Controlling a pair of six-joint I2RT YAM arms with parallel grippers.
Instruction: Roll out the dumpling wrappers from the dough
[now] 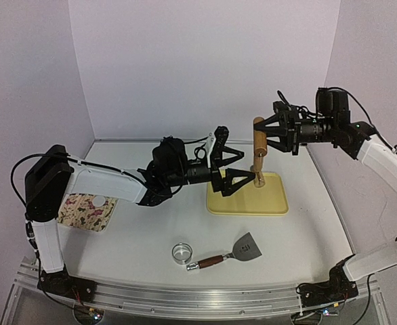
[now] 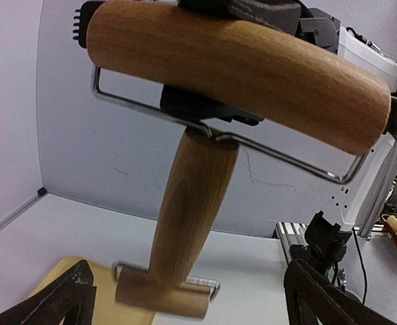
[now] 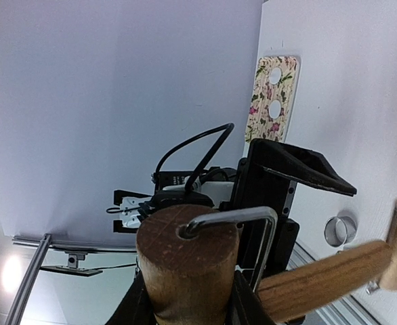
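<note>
dumpling wrappers: we count two white discs lying on the floral mat, way over at 9 o'clock on the table, well apart from the action. the action is at about 2 o'clock, where the double-ended rolling pin hangs upright in the air over the far edge of the yellow board.

the right gripper is pinching the pin's big roller. the left gripper has its jaws spread wide on either side of the lower handle, and it doesn't look to be touching the wood.

our read is that this is a hand-off or regrip of the pin, not actual rolling yet. next move probably calls for one arm to own the pin by the handle so a roller can spin freely, then bring it down flat onto dough. we can't spot a dough lump in any view though, and the board looks bare.

view differences:
- right wrist view shows both wrappers. overhead only gives us one, since the left arm covers part of the mat.
- left wrist view shows the pin's wire frames and the small roller at the bottom, plus both finger pads far apart.
- only overhead shows the scraper, just to the 3 o'clock side of the ring cutter down at 6 o'clock.
</note>
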